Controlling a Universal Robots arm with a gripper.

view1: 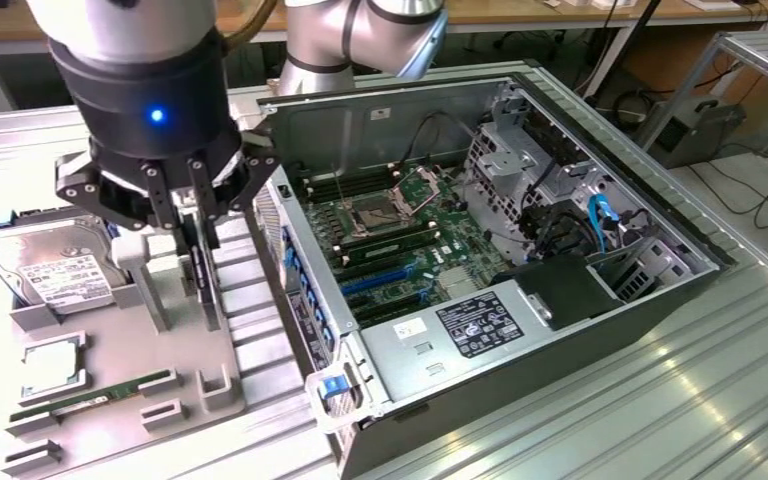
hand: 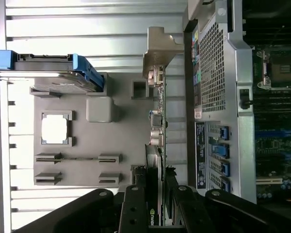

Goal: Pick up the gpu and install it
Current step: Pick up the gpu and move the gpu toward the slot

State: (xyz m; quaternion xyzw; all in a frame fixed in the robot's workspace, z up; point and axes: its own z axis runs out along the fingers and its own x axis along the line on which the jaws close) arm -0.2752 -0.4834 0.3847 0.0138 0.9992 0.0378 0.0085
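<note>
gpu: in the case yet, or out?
Out. The gpu stands on edge at the gray parts fixture, beside the open PC case, with the gripper around it.

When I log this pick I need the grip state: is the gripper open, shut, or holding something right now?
The gripper: closed on the gpu, a finger on each side of the card standing on edge over the grey tray.

The gpu (view1: 204,275) (hand: 158,121) was a thin dark card with a silver bracket (hand: 157,53) at one end, standing on edge in the grey holder (view1: 157,370) beside the open computer case (view1: 598,330).
</note>
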